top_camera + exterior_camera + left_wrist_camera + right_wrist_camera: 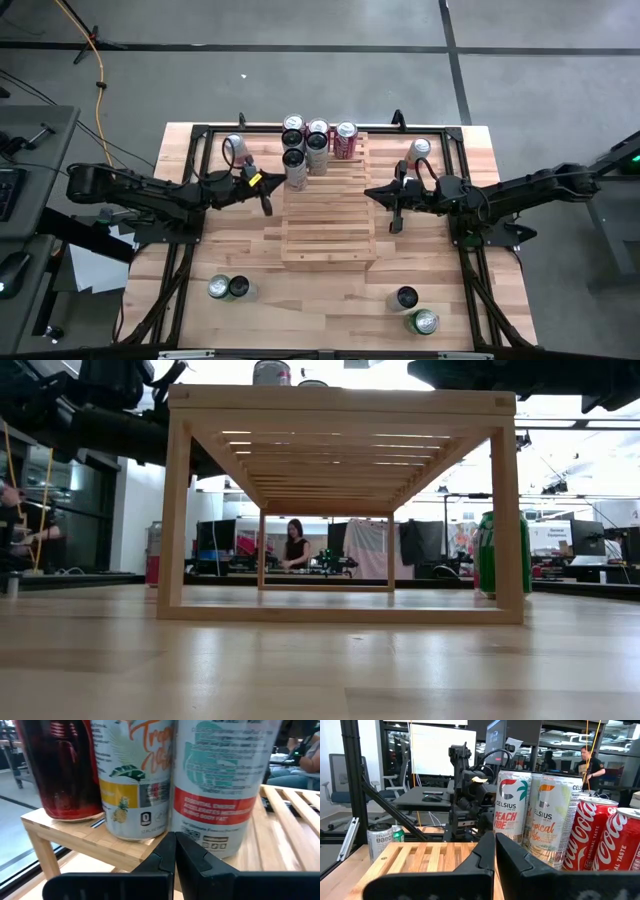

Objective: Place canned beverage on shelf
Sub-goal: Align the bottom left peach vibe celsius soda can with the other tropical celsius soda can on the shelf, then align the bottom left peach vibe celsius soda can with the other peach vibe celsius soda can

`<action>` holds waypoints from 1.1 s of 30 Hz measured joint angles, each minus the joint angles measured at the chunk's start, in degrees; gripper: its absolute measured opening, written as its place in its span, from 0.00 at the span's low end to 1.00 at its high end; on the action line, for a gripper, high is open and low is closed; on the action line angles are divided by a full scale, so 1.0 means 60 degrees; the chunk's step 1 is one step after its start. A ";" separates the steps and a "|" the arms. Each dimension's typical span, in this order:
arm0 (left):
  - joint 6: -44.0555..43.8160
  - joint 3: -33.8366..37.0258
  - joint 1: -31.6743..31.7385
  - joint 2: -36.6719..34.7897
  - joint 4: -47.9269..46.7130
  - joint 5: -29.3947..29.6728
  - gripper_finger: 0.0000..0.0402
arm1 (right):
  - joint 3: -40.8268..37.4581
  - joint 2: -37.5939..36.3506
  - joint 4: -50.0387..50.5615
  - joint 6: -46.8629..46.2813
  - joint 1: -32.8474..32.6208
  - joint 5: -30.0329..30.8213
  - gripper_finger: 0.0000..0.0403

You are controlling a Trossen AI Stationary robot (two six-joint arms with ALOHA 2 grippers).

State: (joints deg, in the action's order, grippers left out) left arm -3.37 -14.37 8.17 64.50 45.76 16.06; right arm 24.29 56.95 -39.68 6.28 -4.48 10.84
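Cans [306, 145] cluster at the slatted shelf's [328, 225] far end; left pincer [266, 203] and right pincer [393, 222] flank it, both closed and empty.

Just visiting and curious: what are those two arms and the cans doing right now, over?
Left gripper shut, empty, beside shelf. Right gripper shut, empty, opposite side. Six cans already on shelf's far end; others on table. Nothing in the way.

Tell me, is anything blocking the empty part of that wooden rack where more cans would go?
Nothing visible does. The shelf has six cans clustered at its far end; its near slats are bare. Both end effectors, left and right, sit shut beside it, not over it.
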 joint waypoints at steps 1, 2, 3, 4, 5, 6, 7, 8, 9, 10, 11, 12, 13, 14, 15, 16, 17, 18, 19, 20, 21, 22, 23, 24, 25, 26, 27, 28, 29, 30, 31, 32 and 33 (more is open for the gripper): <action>0.0017 0.0000 0.0019 -0.0003 0.0004 0.0059 0.00 | 0.0000 -0.0002 0.0000 0.0000 0.0001 -0.0002 0.00; 0.0078 0.0000 0.0020 -0.0003 0.0007 0.0171 0.00 | 0.0000 0.0000 0.0001 0.0000 -0.0001 -0.0002 0.00; 0.0142 0.0000 0.0020 -0.0012 0.0002 0.0268 0.00 | 0.0000 0.0000 0.0000 0.0000 0.0001 -0.0002 0.00; 0.0215 0.0000 0.0020 -0.0077 -0.0059 0.0378 0.00 | 0.0000 0.0000 0.0004 0.0000 -0.0002 -0.0002 0.00; 0.0300 0.0000 0.0020 -0.0180 -0.0108 0.0460 0.00 | 0.0000 -0.0002 0.0007 0.0000 -0.0002 -0.0002 0.00; 0.0379 -0.0008 0.0020 -0.0261 -0.0126 0.0514 0.00 | 0.0000 -0.0003 0.0011 0.0000 -0.0002 -0.0002 0.00; 0.0439 -0.0011 0.0020 -0.0372 -0.0232 0.0575 0.00 | 0.0000 0.0000 0.0024 0.0000 -0.0001 -0.0002 0.00; 0.0482 -0.0011 0.0020 -0.0511 -0.0392 0.0642 0.00 | 0.0000 -0.0001 0.0031 0.0000 -0.0001 -0.0002 0.00; 0.0491 -0.0011 0.0020 -0.0707 -0.0541 0.0686 0.00 | 0.0000 0.0000 0.0033 0.0000 -0.0002 -0.0002 0.00; 0.0496 -0.0011 0.0020 -0.0917 -0.0642 0.0698 0.00 | 0.0000 0.0000 0.0038 0.0000 -0.0002 -0.0002 0.00; 0.0498 -0.0012 0.0019 -0.1127 -0.0776 0.0698 0.00 | 0.0000 -0.0003 0.0063 0.0000 -0.0001 -0.0002 0.00; 0.0494 -0.0015 0.0008 -0.1356 -0.1024 0.0698 0.00 | 0.0000 -0.0003 0.0087 -0.0004 0.0001 -0.0002 0.00; 0.0496 -0.0015 -0.0002 -0.1603 -0.1295 0.0679 0.00 | 0.0000 0.0000 0.0107 -0.0009 -0.0002 -0.0002 0.00; 0.0495 -0.0015 -0.0023 -0.1854 -0.1536 0.0602 0.00 | 0.0000 0.0000 0.0127 -0.0042 0.0001 -0.0002 0.00; 0.0498 -0.0015 -0.0049 -0.2112 -0.1726 0.0494 0.00 | 0.0000 0.0000 0.0148 -0.0069 -0.0001 -0.0002 0.00; 0.0496 -0.0015 -0.0083 -0.2360 -0.1950 0.0397 0.00 | 0.0000 0.0000 0.0156 -0.0073 -0.0001 -0.0002 0.00; 0.0496 -0.0015 -0.0121 -0.2613 -0.2207 0.0340 0.00 | 0.0000 0.0000 0.0154 -0.0073 -0.0001 -0.0002 0.00; 0.0497 -0.0015 -0.0169 -0.2864 -0.2424 0.0300 0.00 | 0.0000 -0.0001 0.0155 -0.0073 -0.0001 -0.0003 0.00; 0.0498 -0.0015 -0.0219 -0.3108 -0.2581 0.0265 0.00 | 0.0000 0.0000 0.0157 -0.0073 -0.0002 -0.0002 0.00; 0.0497 -0.0015 -0.0267 -0.3343 -0.2711 0.0254 0.00 | 0.0000 0.0000 0.0155 -0.0073 -0.0002 -0.0002 0.00; 0.0498 -0.0015 -0.0311 -0.3568 -0.2871 0.0254 0.00 | 0.0000 -0.0002 0.0157 -0.0073 -0.0002 -0.0004 0.00; 0.0494 -0.0015 -0.0347 -0.3790 -0.3032 0.0254 0.00 | 0.0000 -0.0001 0.0157 -0.0073 -0.0002 -0.0003 0.00; 0.0498 -0.0011 -0.0383 -0.3991 -0.3196 0.0254 0.00 | 0.0000 0.0000 0.0157 -0.0073 -0.0001 -0.0003 0.00; 0.0495 -0.0015 -0.0402 -0.4193 -0.3336 0.0254 0.00 | 0.0000 0.0000 0.0157 -0.0073 -0.0002 -0.0005 0.00; 0.0496 -0.0015 -0.0420 -0.4362 -0.3468 0.0253 0.00 | 0.0000 0.0000 0.0157 -0.0073 0.0001 -0.0002 0.00; 0.0496 -0.0015 -0.0437 -0.4518 -0.3625 0.0253 0.00 | 0.0000 0.0000 0.0157 -0.0075 -0.0002 -0.0002 0.00; 0.0495 -0.0015 -0.0439 -0.4652 -0.3773 0.0253 0.00 | 0.0000 -0.0003 0.0157 -0.0073 0.0001 -0.0006 0.00; 0.0493 -0.0015 -0.0436 -0.4764 -0.3894 0.0250 0.00 | 0.0000 0.0000 0.0157 -0.0076 0.0001 -0.0002 0.00; 0.0457 -0.0014 -0.0435 -0.4854 -0.3987 0.0250 0.00 | 0.0000 -0.0001 0.0157 -0.0075 -0.0001 -0.0002 0.00; 0.0395 -0.0011 -0.0435 -0.4921 -0.4079 0.0254 0.00 | 0.0000 0.0000 0.0157 -0.0076 0.0000 -0.0002 0.00; 0.0330 -0.0014 -0.0435 -0.4966 -0.4165 0.0254 0.00 | 0.0000 0.0000 0.0157 -0.0074 -0.0002 -0.0002 0.00; 0.0303 -0.0011 -0.0435 -0.4989 -0.4235 0.0250 0.00 | 0.0000 0.0000 0.0157 -0.0076 0.0001 -0.0005 0.00; 0.0271 -0.0011 -0.0435 -0.4993 -0.4252 0.0251 0.00 | 0.0000 -0.0003 0.0157 -0.0076 -0.0002 -0.0002 0.00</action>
State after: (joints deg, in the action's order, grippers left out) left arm -1.75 -14.44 5.56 34.54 20.25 17.56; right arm 24.29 56.93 -38.74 5.82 -4.49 10.83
